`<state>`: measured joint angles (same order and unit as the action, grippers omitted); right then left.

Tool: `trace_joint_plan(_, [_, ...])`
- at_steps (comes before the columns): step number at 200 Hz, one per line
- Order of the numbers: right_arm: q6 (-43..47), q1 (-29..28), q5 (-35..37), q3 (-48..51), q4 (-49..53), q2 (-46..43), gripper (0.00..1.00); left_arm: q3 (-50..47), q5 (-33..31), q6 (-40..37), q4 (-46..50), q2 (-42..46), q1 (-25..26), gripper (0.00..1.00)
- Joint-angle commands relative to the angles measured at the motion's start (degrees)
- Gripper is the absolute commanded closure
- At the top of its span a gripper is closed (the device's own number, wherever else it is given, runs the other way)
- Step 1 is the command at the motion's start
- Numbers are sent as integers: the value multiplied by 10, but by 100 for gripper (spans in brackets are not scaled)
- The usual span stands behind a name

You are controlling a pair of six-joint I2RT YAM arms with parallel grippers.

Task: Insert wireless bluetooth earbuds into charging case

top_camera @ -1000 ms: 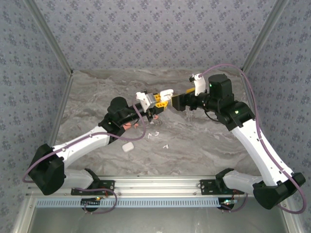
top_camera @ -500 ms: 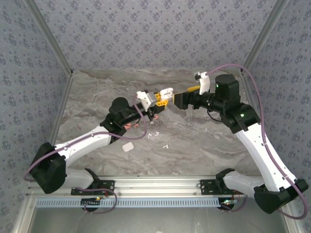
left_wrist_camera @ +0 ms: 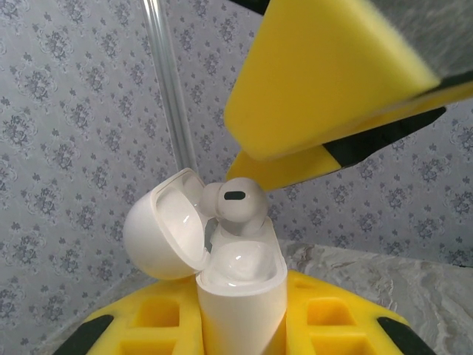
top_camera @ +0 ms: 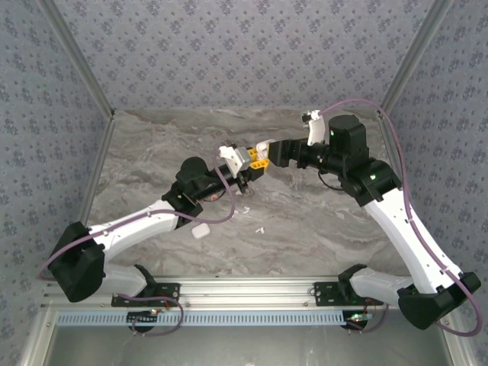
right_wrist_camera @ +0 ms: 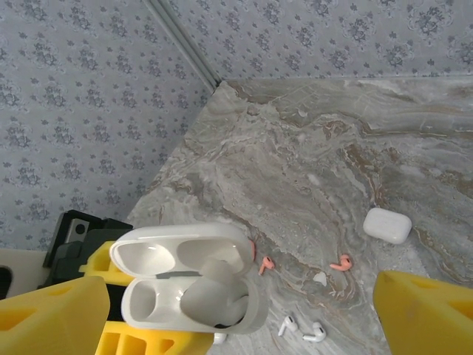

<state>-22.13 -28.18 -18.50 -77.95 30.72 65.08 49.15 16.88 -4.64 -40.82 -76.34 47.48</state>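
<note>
My left gripper (left_wrist_camera: 241, 329) clamps the open white charging case (left_wrist_camera: 240, 292), a white earbud (left_wrist_camera: 233, 207) poking out; my right gripper (right_wrist_camera: 238, 314) spreads wide nearby.

A: Where can we pass?
B: Between the spread fingers (right_wrist_camera: 52, 318) of the right gripper (right_wrist_camera: 240, 314); the open charging case (left_wrist_camera: 238, 296), held aloft with an earbud (left_wrist_camera: 233, 205) in it, blocks that gap.
A: And on the table (right_wrist_camera: 310, 148)?
B: There, loose earbuds (right_wrist_camera: 314, 334) and a closed case (right_wrist_camera: 387, 225) obstruct us.

Charging case (left_wrist_camera: 240, 296): base is cut off at the lower edge, between the left gripper's fingers (left_wrist_camera: 355, 314).
Earbud (left_wrist_camera: 233, 203): stem is hidden inside the case.
Right gripper's fingers (left_wrist_camera: 332, 74): blurred and cut off at the upper edge.
</note>
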Motion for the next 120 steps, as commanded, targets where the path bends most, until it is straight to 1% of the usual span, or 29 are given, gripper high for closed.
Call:
trace_joint_plan(1, [-7, -6, 24, -19, 18, 0, 7, 24, -6, 11, -38, -3, 5, 100])
trace_joint_plan(54, [-13, -6, 29, -19, 34, 8, 11, 27, -10, 17, -37, -4, 5, 100])
trace_joint_plan(120, [-9, -6, 40, -28, 59, 14, 19, 27, -12, 17, -36, -6, 5, 100])
